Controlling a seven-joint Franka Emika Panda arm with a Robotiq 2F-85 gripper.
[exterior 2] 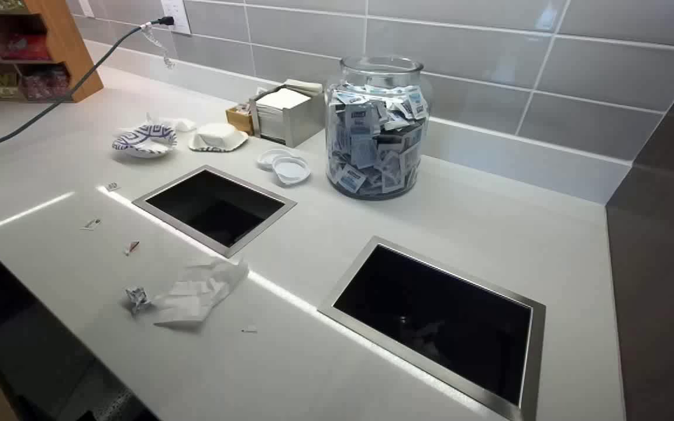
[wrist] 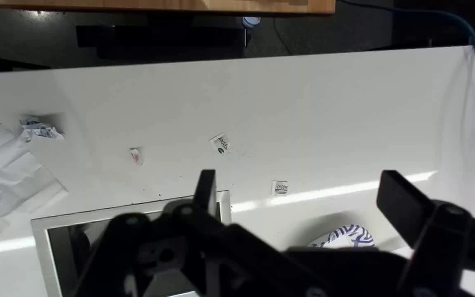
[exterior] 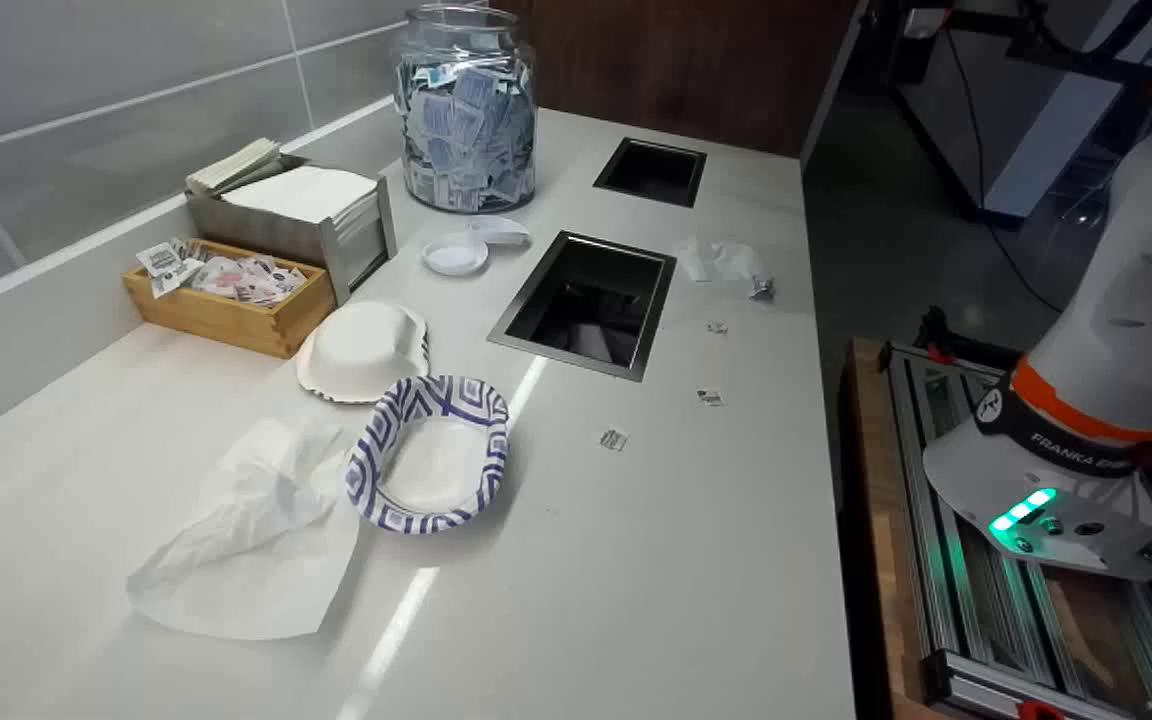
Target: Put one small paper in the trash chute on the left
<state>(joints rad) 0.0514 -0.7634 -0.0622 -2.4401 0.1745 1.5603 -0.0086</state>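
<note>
1. The gripper (wrist: 299,189), seen in the wrist view, is released: its two fingers (wrist: 400,206) stand spread wide, gripping nothing. It hangs over the counter (exterior: 716,560), touching neither that nor the trash chute (exterior: 566,353), though in this view it hides part of the chute's steel frame.
2. The chute is set into the counter and is dark inside.
3. A printed small paper (wrist: 280,188) lies just off one corner of the chute; in the wrist view it shows between the fingers, below them.
4. A second small paper (wrist: 221,143) and a third small paper (wrist: 136,156), this one with a reddish mark, also lie near the chute.
5. A crumpled tissue (exterior 2: 202,295) lies near another corner of the chute, with a balled wrapper (exterior 2: 137,298) just beside it.
6. Two shallow white dishes (exterior 2: 291,171) sit near the chute, on the side away from the small papers.
7. A patterned bowl (exterior: 366,475) and an upturned bowl (exterior: 366,345) lie near the chute.
8. Farther from the chute stand a jar (exterior 2: 381,70) of packets and a second opening (exterior 2: 419,358).
</note>
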